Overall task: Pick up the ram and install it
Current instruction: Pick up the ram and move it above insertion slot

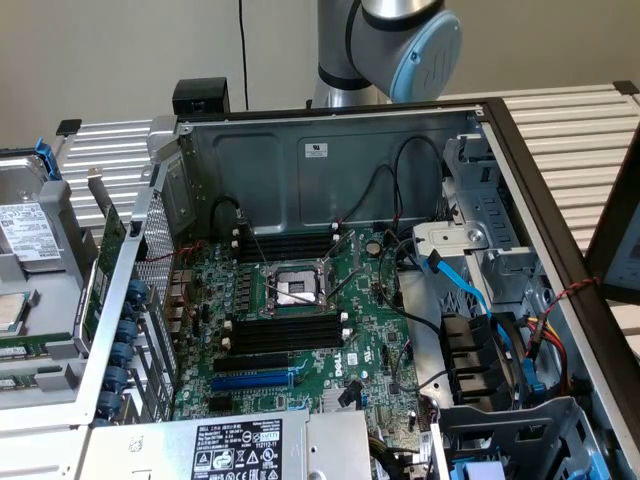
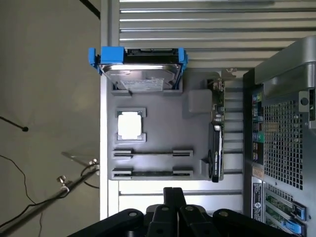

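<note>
Two ram sticks (image 2: pixel 152 173) (image 2: pixel 152 153) stand on edge in holders on a grey tray (image 2: pixel 168 128), seen as thin dark strips in the wrist view. In the exterior view the tray sits at the exterior view's left, outside the case, and a green ram edge (image 1: pixel 35 347) shows there. My gripper (image 2: pixel 173 192) hangs high over the tray's near edge, well above the sticks. Its black fingers are shut together with nothing between them. The motherboard (image 1: pixel 370 300) lies in the open case, with long black slots (image 1: pixel 285 333) beside the CPU socket (image 1: pixel 297 288).
The tray also carries a hard drive in a blue caddy (image 2: pixel 137 66), a CPU chip (image 2: pixel 130 125) and an upright expansion card (image 2: pixel 217 133). The case's perforated wall (image 2: pixel 281 128) stands beside it. Cables and blue SATA leads (image 1: pixel 470 290) crowd the case's right side. A blue expansion slot (image 1: pixel 250 381) lies near the front.
</note>
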`<state>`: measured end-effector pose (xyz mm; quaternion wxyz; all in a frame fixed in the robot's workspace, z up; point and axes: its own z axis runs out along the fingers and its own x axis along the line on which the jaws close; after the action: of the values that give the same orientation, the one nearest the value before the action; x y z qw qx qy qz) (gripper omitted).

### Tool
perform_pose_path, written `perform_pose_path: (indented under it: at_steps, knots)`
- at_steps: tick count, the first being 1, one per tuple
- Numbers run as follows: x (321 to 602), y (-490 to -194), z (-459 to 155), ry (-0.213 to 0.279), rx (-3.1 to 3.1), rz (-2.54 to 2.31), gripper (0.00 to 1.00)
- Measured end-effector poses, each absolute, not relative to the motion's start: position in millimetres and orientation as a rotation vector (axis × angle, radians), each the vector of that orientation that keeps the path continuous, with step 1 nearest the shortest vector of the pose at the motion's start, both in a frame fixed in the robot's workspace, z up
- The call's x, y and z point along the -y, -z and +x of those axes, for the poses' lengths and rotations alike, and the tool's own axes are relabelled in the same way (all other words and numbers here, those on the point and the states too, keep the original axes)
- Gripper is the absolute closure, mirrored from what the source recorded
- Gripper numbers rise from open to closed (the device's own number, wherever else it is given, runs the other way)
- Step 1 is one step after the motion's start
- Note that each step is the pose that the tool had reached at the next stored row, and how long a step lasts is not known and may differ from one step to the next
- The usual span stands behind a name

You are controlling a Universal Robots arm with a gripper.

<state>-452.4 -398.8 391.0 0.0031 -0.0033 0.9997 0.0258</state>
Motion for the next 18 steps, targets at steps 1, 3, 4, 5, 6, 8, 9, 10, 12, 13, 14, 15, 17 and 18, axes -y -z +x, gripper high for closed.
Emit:
perform_pose_path:
  at_steps: [1, 3, 4, 5, 6, 8, 9, 10, 12, 13, 14, 15, 17, 18]
  knots:
    - [398.8, -391.0, -452.4, -0.081, -3.135, -0.039, 0.89]
    - [398.7, -390.8, -452.4, -0.081, -3.134, -0.098, 0.89]
    - [398.7, -390.7, -452.4, -0.081, -3.134, -0.126, 0.89]
    - [398.8, -390.7, -452.3, -0.081, -3.133, -0.154, 0.89]
    - [398.8, -390.6, -452.4, -0.082, -3.132, -0.181, 0.89]
    - [398.8, -390.6, -452.4, -0.082, -3.129, -0.239, 0.89]
    - [398.8, -390.5, -452.4, -0.082, -3.127, -0.267, 0.89]
    - [398.7, -390.4, -452.4, -0.082, -3.125, -0.296, 0.89]
    - [398.8, -390.4, -452.4, -0.082, -3.12, -0.352, 0.89]
    - [398.8, -390.4, -452.4, -0.082, -3.117, -0.382, 0.89]
    - [398.8, -390.3, -452.4, -0.082, -3.114, -0.41, 0.89]
    - [398.7, -390.2, -452.4, -0.082, -3.111, -0.439, 0.89]
    - [398.8, -390.1, -452.4, -0.082, -3.103, -0.495, 0.89]
    - [398.8, -390.1, -452.4, -0.082, -3.099, -0.523, 0.89]
